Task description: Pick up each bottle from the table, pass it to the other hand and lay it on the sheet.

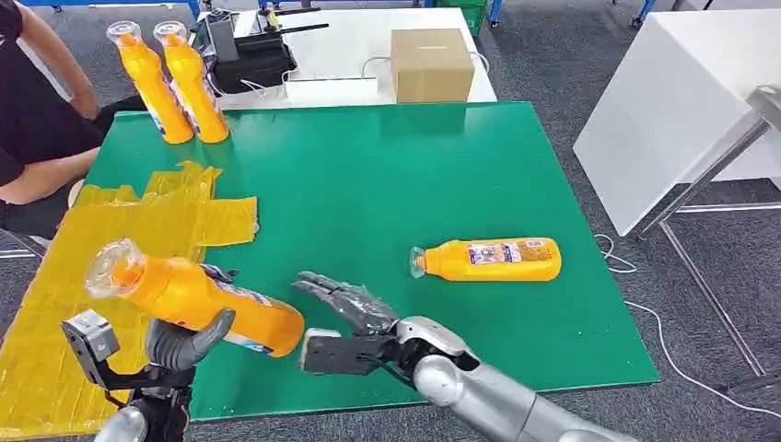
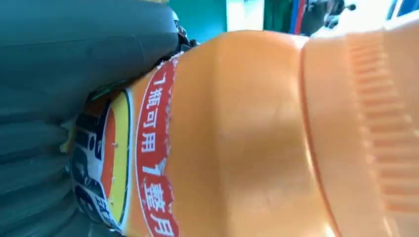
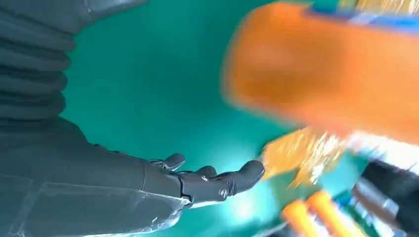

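Left hand: the left hand [image 1: 184, 343] grips the held bottle [image 1: 189, 295] around its body, above the counter's [image 1: 387, 184] near-left edge, cap toward the yellow sheet [image 1: 110, 239], looking ready to be laid there.
Right hand: the right hand [image 1: 345, 302] is released, fingers spread, just beside the bottle's base, apparently the handover is done.
Lying bottle: the lying bottle [image 1: 493, 260] waits toward the near-right edge.
Standing bottles: two standing bottles [image 1: 175, 83] at the far-left corner.
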Controlling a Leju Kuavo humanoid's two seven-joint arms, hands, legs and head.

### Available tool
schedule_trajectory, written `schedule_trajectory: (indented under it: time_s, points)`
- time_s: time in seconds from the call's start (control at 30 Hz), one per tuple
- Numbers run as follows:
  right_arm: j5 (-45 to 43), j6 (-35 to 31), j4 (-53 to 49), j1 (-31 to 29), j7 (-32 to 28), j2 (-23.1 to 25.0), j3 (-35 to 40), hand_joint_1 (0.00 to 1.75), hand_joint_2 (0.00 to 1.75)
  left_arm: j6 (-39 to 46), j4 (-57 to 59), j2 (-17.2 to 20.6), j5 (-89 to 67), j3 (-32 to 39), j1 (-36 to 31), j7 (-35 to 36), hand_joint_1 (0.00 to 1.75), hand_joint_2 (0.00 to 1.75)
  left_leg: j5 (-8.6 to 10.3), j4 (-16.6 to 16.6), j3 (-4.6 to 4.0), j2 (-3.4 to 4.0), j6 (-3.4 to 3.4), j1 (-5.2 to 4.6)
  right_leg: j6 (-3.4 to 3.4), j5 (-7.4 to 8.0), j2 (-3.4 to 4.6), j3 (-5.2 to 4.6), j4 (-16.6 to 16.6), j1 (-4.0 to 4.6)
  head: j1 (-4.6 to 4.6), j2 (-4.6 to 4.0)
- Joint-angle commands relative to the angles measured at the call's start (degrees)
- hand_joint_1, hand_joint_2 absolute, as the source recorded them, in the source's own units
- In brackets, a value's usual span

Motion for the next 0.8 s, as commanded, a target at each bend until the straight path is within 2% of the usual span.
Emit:
schedule_trajectory:
  time_s: [0.03, 0.23, 0.33, 0.37, 0.4, 0.5, 0.53, 0.63, 0.7, 0.8]
  points:
    - [0.48, 0.16, -7.5, 3.64, -0.38, -6.53, -8.46, 0.0, 0.0, 2.02, 1.6, 0.0, -3.66, 2.85, -3.67, -1.06, 1.75, 1.75, -0.02, -0.02, 0.11, -0.24, -0.04, -0.04, -0.01, -0.11, -0.2, 0.15, 0.03, -0.05, 0.0, 0.0]
    - [0.55, 0.22, -7.45, 3.62, -0.32, -6.3, -8.32, 0.0, 0.0, 2.01, 1.61, -0.09, -3.7, 2.74, -3.59, -1.06, 1.75, 1.75, -0.02, -0.04, 0.14, -0.1, -0.04, -0.05, -0.01, -0.07, -0.06, 0.11, 0.04, -0.07, -0.02, 0.0]
    - [0.74, -0.34, -9.51, 4.43, -0.11, -8.65, -10.62, 0.0, 0.0, 12.54, 3.61, 2.12, -23.05, 2.86, -6.12, -2.82, 1.75, 1.75, -0.01, -0.03, 0.13, -0.1, -0.03, -0.02, -0.01, -0.06, -0.09, 0.11, 0.03, -0.04, -0.02, 0.0]
    - [0.64, -0.34, -10.9, 4.26, -0.89, -9.46, -11.82, 0.0, 0.0, 18.02, 5.29, 3.44, -33.89, 3.17, -8.33, -2.79, 1.75, 1.75, -0.02, -0.02, 0.17, -0.19, -0.04, -0.05, -0.01, -0.1, -0.17, 0.17, 0.07, -0.06, -0.02, 0.0]
    - [0.43, -0.09, -12.22, 4.44, -0.65, -10.43, -12.95, 0.0, 0.0, 22.02, 7.19, 4.95, -47.14, 3.68, -9.35, 2.04, 1.75, 1.75, 0.04, -0.02, 0.08, -0.26, -0.02, -0.05, -0.01, -0.08, -0.26, 0.11, 0.06, -0.06, -0.04, 0.0]
    - [0.18, 1.33, -15.52, 4.72, -0.12, -12.6, -16.26, 0.0, 0.0, 21.22, 14.15, 10.41, -70.17, 4.31, -12.01, 12.97, 1.75, 1.75, 0.06, -0.05, 0.21, -0.4, -0.06, -0.09, -0.03, -0.12, -0.35, 0.23, 0.09, -0.11, 0.0, 0.0]
    - [-0.11, 1.95, -15.82, 4.8, -0.2, -13.24, -16.99, 0.0, 0.0, 22.19, 16.78, 10.91, -75.18, 4.42, -12.58, 14.52, 1.75, 1.75, 0.08, -0.05, 0.2, -0.38, -0.04, -0.1, -0.04, -0.11, -0.32, 0.22, 0.11, -0.11, -0.02, 0.0]
    - [-0.27, 2.76, -15.37, 5.45, -1.16, -13.87, -17.91, 0.0, 0.0, 24.24, 18.92, 10.94, -74.9, 5.04, -12.1, 13.01, 1.75, 1.75, 0.1, -0.14, 0.2, -0.15, -0.01, -0.14, -0.03, -0.04, -0.14, 0.15, 0.02, -0.15, 0.0, 0.0]
    - [-0.06, 3.1, -15.43, 3.55, -1.21, -12.43, -17.34, 0.0, 0.0, 21.65, 21.68, 11.67, -85.11, 2.97, -14.64, 18.51, 1.75, 1.75, 0.1, -0.1, 0.17, -0.02, -0.04, -0.07, -0.03, -0.01, -0.02, 0.14, 0.0, -0.07, -0.09, 0.0]
    - [0.06, 3.1, -17.11, 2.93, -0.45, -14.62, -17.97, 0.0, 0.0, 21.75, 27.92, 12.76, -93.8, 1.42, -15.42, 22.93, 1.75, 1.75, 0.12, -0.04, 0.09, -0.16, -0.02, -0.11, 0.0, -0.05, -0.14, 0.05, 0.11, -0.12, 0.0, 0.0]
